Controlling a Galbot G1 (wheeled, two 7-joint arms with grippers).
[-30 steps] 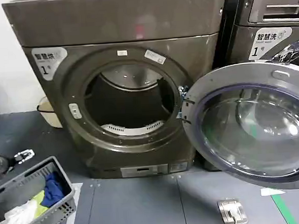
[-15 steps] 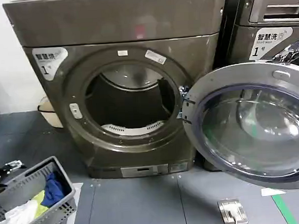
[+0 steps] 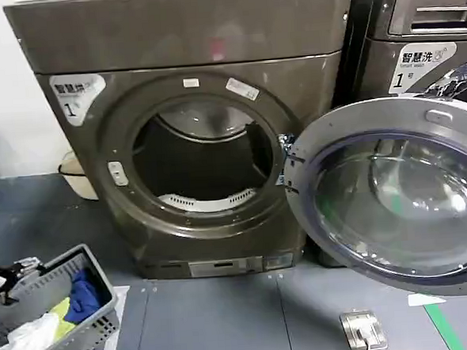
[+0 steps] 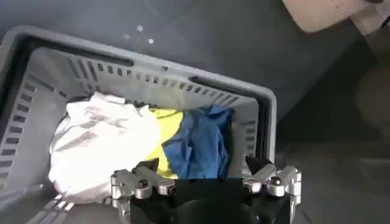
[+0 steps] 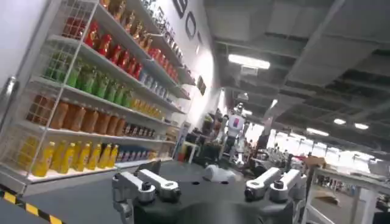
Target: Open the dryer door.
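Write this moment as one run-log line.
door: swung open | left claw: open, above basket | right claw: open, idle

Grey tiled floor [image 3: 218, 319], white wall [image 3: 8, 117], stocked shelves [image 5: 91, 91].

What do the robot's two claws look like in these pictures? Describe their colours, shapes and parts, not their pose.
Both look alike. The left claw has two short silver-grey metal fingers with round bolt heads, mounted on a glossy black rounded body. The right claw shows the same build: silver fingers with dark screws on a black housing. No cables or markings are visible on either.
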